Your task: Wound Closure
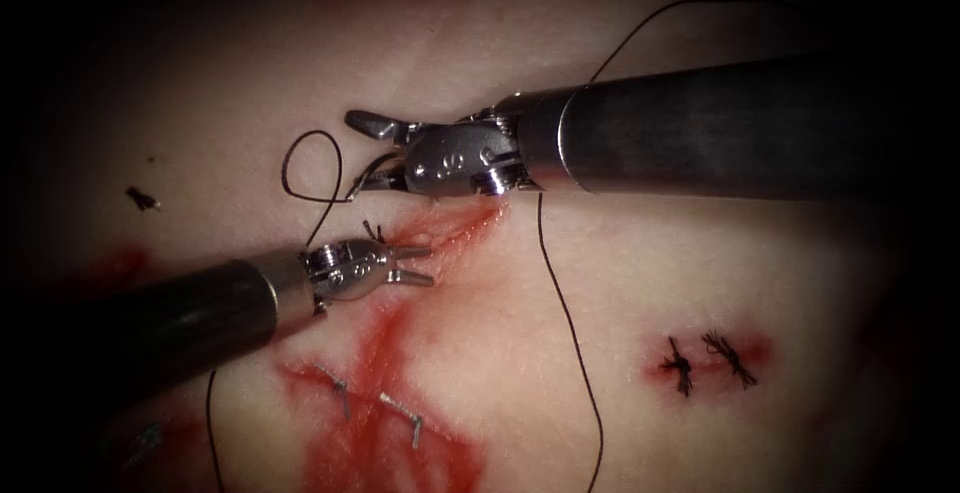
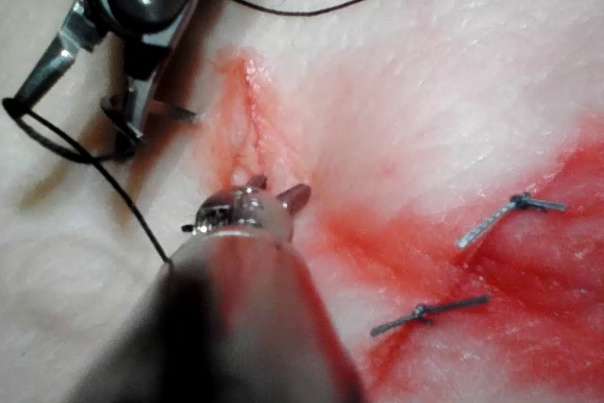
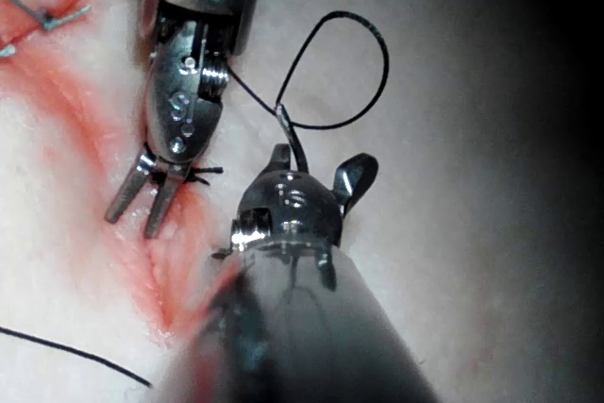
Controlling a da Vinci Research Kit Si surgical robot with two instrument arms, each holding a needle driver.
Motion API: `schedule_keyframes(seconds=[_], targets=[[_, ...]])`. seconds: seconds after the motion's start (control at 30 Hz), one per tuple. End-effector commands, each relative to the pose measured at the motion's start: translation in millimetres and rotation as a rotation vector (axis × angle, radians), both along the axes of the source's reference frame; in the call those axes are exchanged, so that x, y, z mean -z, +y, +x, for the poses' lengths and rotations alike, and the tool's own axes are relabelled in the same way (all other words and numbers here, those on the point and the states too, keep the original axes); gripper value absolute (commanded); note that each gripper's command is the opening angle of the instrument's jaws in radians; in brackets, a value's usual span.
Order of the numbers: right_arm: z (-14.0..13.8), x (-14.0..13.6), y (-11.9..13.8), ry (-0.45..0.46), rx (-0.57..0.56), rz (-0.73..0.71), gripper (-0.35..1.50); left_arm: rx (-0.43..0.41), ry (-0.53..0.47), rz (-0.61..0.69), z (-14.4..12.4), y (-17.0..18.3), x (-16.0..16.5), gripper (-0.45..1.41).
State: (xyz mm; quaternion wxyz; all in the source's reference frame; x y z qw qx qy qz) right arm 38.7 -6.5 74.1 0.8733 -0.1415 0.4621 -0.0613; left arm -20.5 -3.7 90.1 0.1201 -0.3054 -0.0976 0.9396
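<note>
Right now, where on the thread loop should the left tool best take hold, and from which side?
Probably its outer arc: the thread loop lies open there, away from the right tool, whose jaws are open. Come from below with the left tool, open and empty.

Left needle driver [image 1: 410, 264] enters from the lower left, dark shaft angled up toward centre, wrist nearly straight, jaws parted in a narrow V, tips pointing right, holding nothing. Seen also in the left wrist view [image 2: 278, 193] and the right wrist view [image 3: 149, 200], jaws spread.

Right needle driver [image 1: 368, 153] reaches in from the right, thick shaft almost level, wrist extended leftward, jaws wide apart, upper one raised, lower one angled down. Same open spread at [image 3: 316, 169] and [image 2: 90, 73].
</note>
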Motion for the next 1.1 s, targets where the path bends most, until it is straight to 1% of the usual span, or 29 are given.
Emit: schedule_keyframes(seconds=[0.03,0.23,0.33,0.4,0.47,0.53,0.67,0.7,0.8,0.93,1.1], targets=[[0.0,-0.3,-0.4,0.009,0.032,0.014,-0.35,-0.001,-0.001,0.000,-0.5,0.1,-0.7,0.36],[-1.2,-0.3,-0.8,0.031,0.059,0.032,-0.35,-0.001,-0.001,0.000,-0.5,0.1,-0.7,0.36],[-1.9,-0.4,-0.8,0.050,0.021,0.120,-0.35,-0.001,-0.001,0.000,-0.5,0.1,-0.7,0.36],[-2.5,-0.6,-0.4,0.120,-0.001,0.201,-0.35,-0.001,-0.001,0.000,-0.5,0.1,-0.7,0.36],[-3.2,-0.8,0.3,0.197,-0.008,0.249,-0.35,-0.001,-0.001,0.000,-0.5,0.1,-0.7,0.36],[-3.8,-1.1,0.9,0.255,-0.019,0.275,-0.35,-0.001,-0.001,0.000,-0.5,0.1,-0.7,0.36],[-4.9,-2.4,1.6,0.415,-0.099,0.430,-0.35,-0.001,-0.001,0.000,-0.5,0.1,-0.7,0.36],[-5.0,-2.7,1.7,0.439,-0.109,0.455,-0.35,-0.002,-0.002,0.000,-0.5,0.1,-0.7,0.36],[-5.1,-3.9,1.6,0.496,-0.133,0.543,-0.35,-0.002,-0.002,0.000,-0.5,0.1,-0.7,0.36],[-4.7,-5.5,0.4,0.552,-0.159,0.693,-0.35,-0.003,-0.003,0.000,-0.4,0.1,-0.6,0.36],[-4.4,-6.5,-0.6,0.564,-0.206,0.934,-0.35,-0.007,-0.006,0.003,0.0,0.2,-0.4,0.36]])
